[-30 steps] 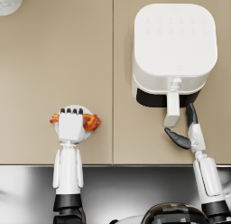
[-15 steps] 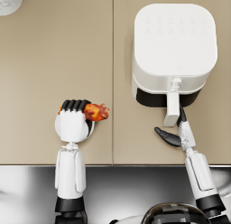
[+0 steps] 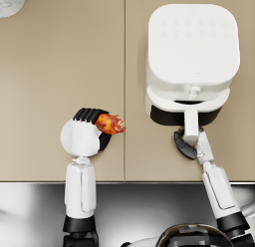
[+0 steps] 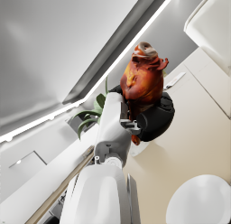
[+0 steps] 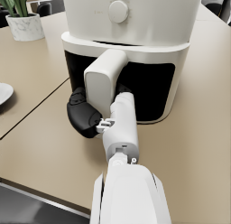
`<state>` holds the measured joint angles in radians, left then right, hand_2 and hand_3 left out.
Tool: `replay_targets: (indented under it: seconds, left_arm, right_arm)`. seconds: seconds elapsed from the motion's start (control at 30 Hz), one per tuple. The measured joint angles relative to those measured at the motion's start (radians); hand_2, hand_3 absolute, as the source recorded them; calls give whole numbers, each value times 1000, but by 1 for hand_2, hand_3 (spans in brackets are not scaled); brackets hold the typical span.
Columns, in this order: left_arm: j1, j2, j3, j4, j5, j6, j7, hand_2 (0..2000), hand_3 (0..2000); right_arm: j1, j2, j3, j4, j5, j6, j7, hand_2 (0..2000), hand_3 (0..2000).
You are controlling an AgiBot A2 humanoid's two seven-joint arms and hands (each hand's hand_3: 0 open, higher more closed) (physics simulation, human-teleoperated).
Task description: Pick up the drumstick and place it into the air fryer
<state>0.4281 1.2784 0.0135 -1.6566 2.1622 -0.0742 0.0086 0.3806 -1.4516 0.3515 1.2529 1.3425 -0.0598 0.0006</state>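
Note:
The drumstick, roasted orange-brown, is held by my left hand above the table, left of the air fryer. In the left wrist view the drumstick stands up out of the dark fingers. The white air fryer sits at the right. Its drawer is out a little, showing a dark gap, and its handle points toward me. My right hand grips that handle; in the right wrist view the dark fingers wrap the handle from the side.
A white plate lies on the beige table below my left hand; its edge also shows in the right wrist view. A potted plant stands at the far left corner. The table's front edge runs close to both arms.
My left hand has lifted the drumstick and carried it to the right. My right hand has moved up to the air fryer's handle and closed around it.

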Motion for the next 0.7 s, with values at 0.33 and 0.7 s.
replay_targets:
  seconds: [0.33,0.7]
  left_arm:
    - [38,24,72,-32,-3,0,0,2000,2000]
    - [109,76,193,-37,-3,-1,0,2000,2000]
  right_arm:
    - [-187,191,120,322,-4,-80,-13,2000,2000]
    - [-282,353,195,488,-3,-88,-14,2000,2000]
